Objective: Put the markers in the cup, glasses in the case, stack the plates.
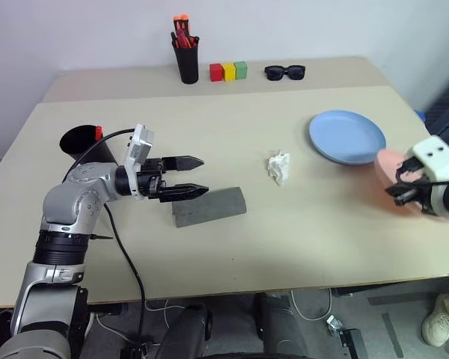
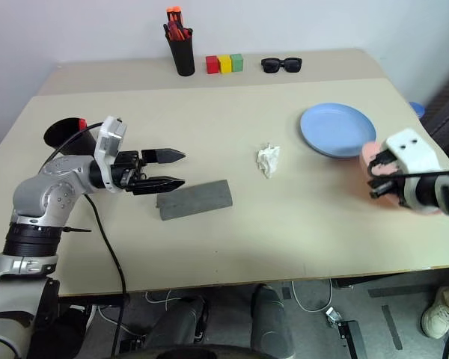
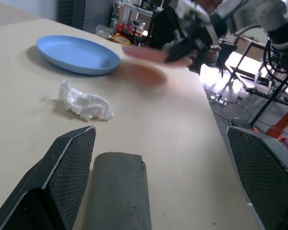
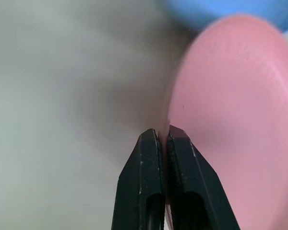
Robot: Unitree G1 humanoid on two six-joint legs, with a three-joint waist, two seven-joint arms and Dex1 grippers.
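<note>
Pink plate: rim pinched between my right gripper fingers, lifted by the table's right edge.
Blue plate: just beyond that hand, flat. To do it well, I should carry the pink one level, since an edge pinch may slip.
Left gripper: spread, over the grey case.
Crumpled tissue: between the hands, bare table around.

I see the case lying near the table's front, crumpled tissue to its right, two plates farther right, cup far left, pen holder, blocks, sunglasses along the back.
</note>
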